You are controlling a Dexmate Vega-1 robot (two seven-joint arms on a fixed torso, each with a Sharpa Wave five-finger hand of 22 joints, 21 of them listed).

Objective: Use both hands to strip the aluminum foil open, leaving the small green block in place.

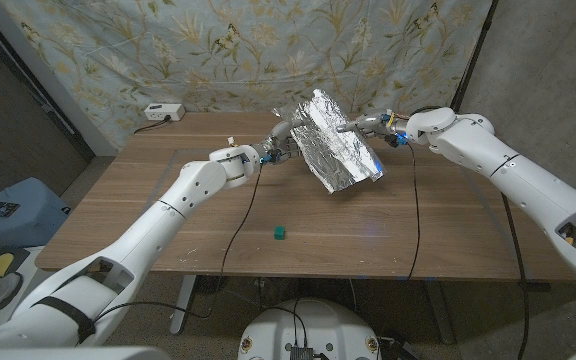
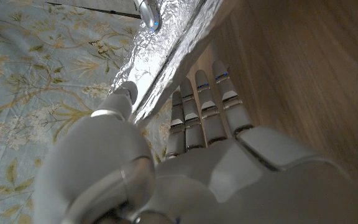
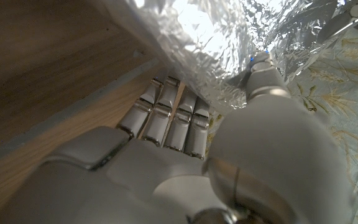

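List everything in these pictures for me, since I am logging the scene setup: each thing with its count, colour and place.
aluminum foil: one sheet, silver, crinkled, held up above the far middle of the table between both hands.
small green block: one, green, on the table toward the near edge, apart from the foil.
table: one, brown wood.
power strip: one, white, at the table's far left corner.
curtain: one, pale blue with a leaf pattern, behind the table.
left hand: white, grips the foil's left edge.
right hand: white, grips the foil's right edge.
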